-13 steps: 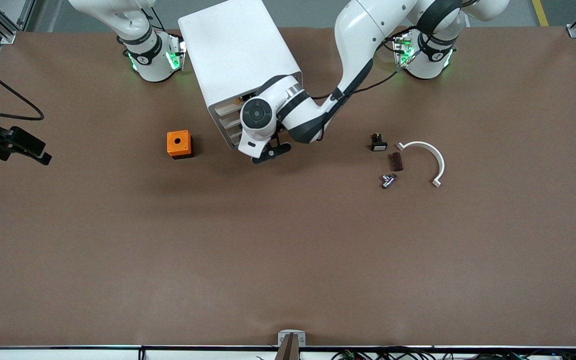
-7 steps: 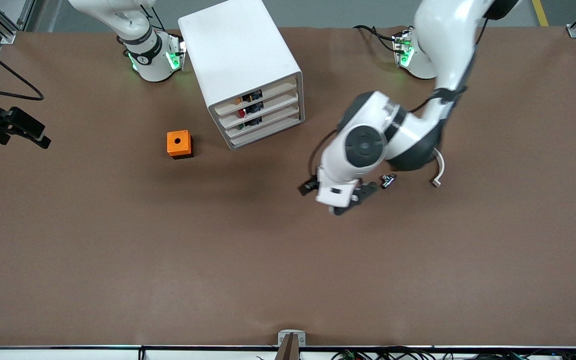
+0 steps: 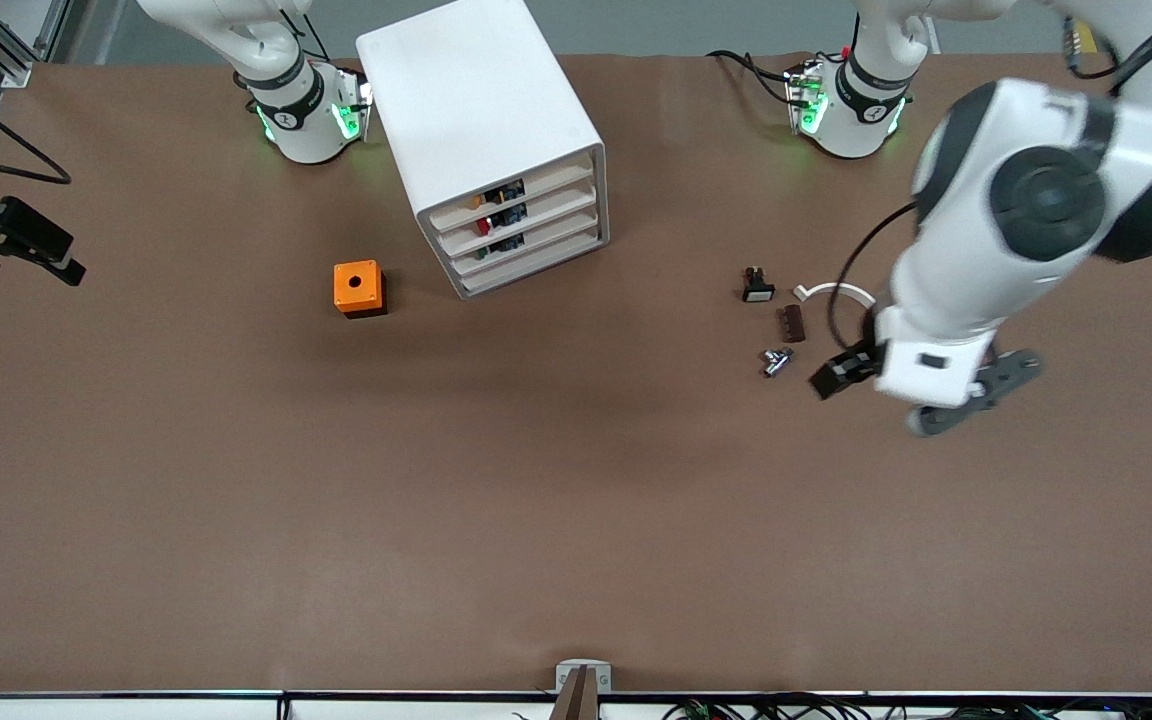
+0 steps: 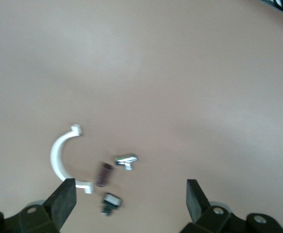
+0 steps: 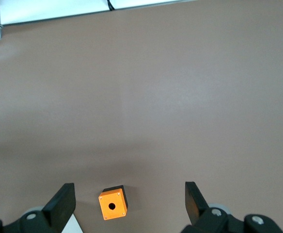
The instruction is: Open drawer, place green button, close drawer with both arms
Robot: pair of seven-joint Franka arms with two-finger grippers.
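I see my left claw (image 3: 921, 390) spread wide and empty over bare tabletop (image 3: 576, 520) beside the white clip (image 3: 841, 291); my right claw (image 3: 21, 250) waits, wide and empty, at its end. The button (image 3: 482, 254) shows in the shut drawer (image 3: 528, 246) of the cabinet (image 3: 476, 110).

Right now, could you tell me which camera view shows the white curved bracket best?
The left wrist view: the white curved bracket shows whole there, just beyond the tip of the left-hand finger. In the front view the left arm covers most of it. The right wrist view does not show it.
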